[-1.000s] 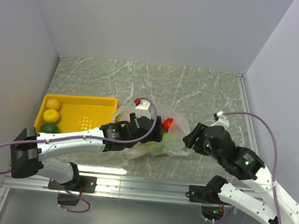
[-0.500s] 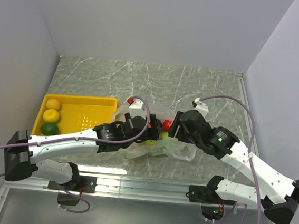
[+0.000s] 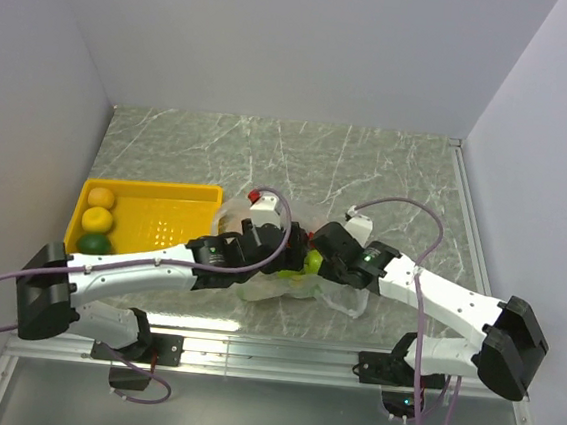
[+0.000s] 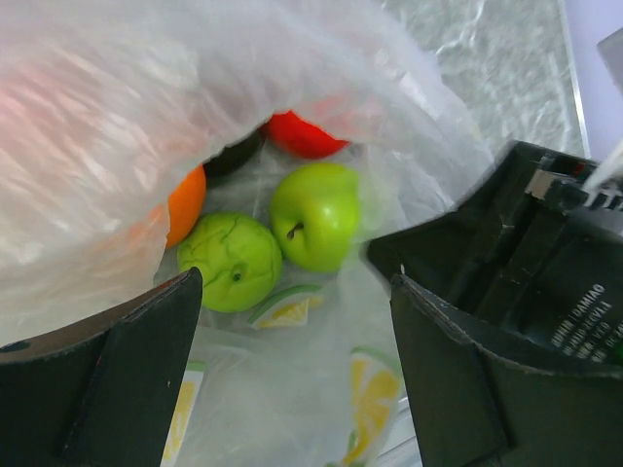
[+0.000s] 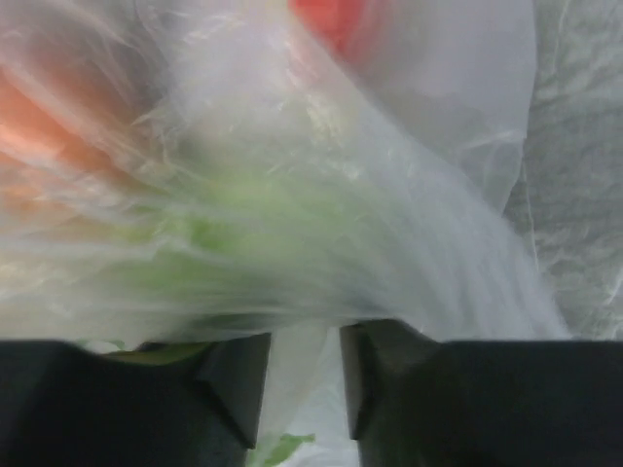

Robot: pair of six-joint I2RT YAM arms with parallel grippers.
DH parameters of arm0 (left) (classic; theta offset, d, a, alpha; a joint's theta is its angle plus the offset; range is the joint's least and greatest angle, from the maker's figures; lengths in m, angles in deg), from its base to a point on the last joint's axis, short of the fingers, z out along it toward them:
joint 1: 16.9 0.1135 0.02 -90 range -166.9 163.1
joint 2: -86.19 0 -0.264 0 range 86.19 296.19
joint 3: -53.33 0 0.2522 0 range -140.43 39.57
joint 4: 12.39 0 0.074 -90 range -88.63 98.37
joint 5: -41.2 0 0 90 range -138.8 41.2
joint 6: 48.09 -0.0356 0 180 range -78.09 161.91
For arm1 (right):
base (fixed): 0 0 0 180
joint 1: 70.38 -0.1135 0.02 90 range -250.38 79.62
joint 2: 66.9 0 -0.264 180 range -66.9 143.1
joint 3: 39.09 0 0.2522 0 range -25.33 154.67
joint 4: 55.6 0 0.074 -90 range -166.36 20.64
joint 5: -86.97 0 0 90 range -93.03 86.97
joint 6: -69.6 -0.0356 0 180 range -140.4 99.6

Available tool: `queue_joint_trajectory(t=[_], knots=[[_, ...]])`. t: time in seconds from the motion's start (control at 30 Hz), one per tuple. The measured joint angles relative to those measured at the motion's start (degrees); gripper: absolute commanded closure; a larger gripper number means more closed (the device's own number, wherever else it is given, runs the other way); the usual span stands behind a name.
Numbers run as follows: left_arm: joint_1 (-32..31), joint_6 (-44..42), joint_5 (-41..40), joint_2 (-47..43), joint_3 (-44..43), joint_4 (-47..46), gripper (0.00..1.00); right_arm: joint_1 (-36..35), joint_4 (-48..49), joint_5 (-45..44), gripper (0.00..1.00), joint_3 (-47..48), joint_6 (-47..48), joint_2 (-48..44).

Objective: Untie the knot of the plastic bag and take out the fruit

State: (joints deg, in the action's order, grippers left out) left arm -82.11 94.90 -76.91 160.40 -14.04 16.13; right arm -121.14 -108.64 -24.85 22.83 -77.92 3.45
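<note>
The plastic bag [image 3: 266,289] lies crumpled at the table's middle front, between my two grippers. In the left wrist view its mouth [image 4: 146,117] gapes and the fruit shows inside: two light green ones [image 4: 313,214] [image 4: 234,261], an orange one [image 4: 185,204], a red one [image 4: 304,136] and a dark one [image 4: 234,156]. My left gripper [image 4: 292,370] stands wide open at that mouth, with only film between its fingers. My right gripper [image 5: 304,375] presses against the bag [image 5: 389,146] from the right, jaws a narrow gap apart with loose film in the gap. I cannot see the knot.
A yellow tray [image 3: 195,196] stands left of the bag, with two yellow fruits [image 3: 101,198] [image 3: 97,219] and a dark green one [image 3: 93,242] at its left end. Grey walls close in the left, back and right. The right gripper's black body [image 4: 545,263] is close beside the left gripper.
My right arm has swung left from the table's right side up against the bag, and its jaws have narrowed. The left gripper has stayed at the bag's mouth, still wide open.
</note>
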Motion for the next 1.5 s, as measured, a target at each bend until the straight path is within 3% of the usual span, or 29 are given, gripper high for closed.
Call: queue_joint_trajectory(t=[0.07,0.47,0.83,0.97,1.0,1.07,1.1,1.17,1.27,1.5], knots=[[0.00,0.09,0.48,1.36,0.00,-0.13,0.16,0.00,0.57,-0.28,1.00,-1.14,-0.09,-0.17],[0.00,0.74,1.20,12.79,-0.87,1.14,0.15,0.00,5.35,-1.20,1.00,-8.07,3.58,-10.16],[0.28,3.08,-2.43,23.30,-5.05,2.16,0.14,0.00,9.79,1.55,1.00,-9.11,6.21,-9.90],[0.66,3.98,-2.51,26.99,-5.79,1.77,0.30,0.00,10.25,2.05,1.00,-9.31,6.45,-9.79],[0.70,4.26,-2.54,27.67,-5.79,1.75,0.41,0.00,10.45,2.16,1.00,-9.35,6.45,-9.79],[0.74,4.96,-2.58,27.71,-5.79,1.25,0.52,0.00,10.97,2.19,1.00,-9.70,6.49,-9.79],[0.74,5.14,-2.56,27.71,-5.79,1.20,0.68,0.00,11.10,2.16,1.00,-9.97,6.56,-9.79],[0.74,5.20,-2.38,27.50,-5.64,1.14,0.83,0.00,11.06,2.10,1.00,-10.34,6.69,-9.81],[0.72,4.90,-1.53,25.42,-4.11,1.07,0.92,0.02,11.04,1.44,1.00,-10.43,7.08,-9.99],[0.13,-0.35,3.06,13.09,-1.31,0.22,0.93,0.66,11.04,-0.96,1.00,-10.43,8.61,-9.68]])
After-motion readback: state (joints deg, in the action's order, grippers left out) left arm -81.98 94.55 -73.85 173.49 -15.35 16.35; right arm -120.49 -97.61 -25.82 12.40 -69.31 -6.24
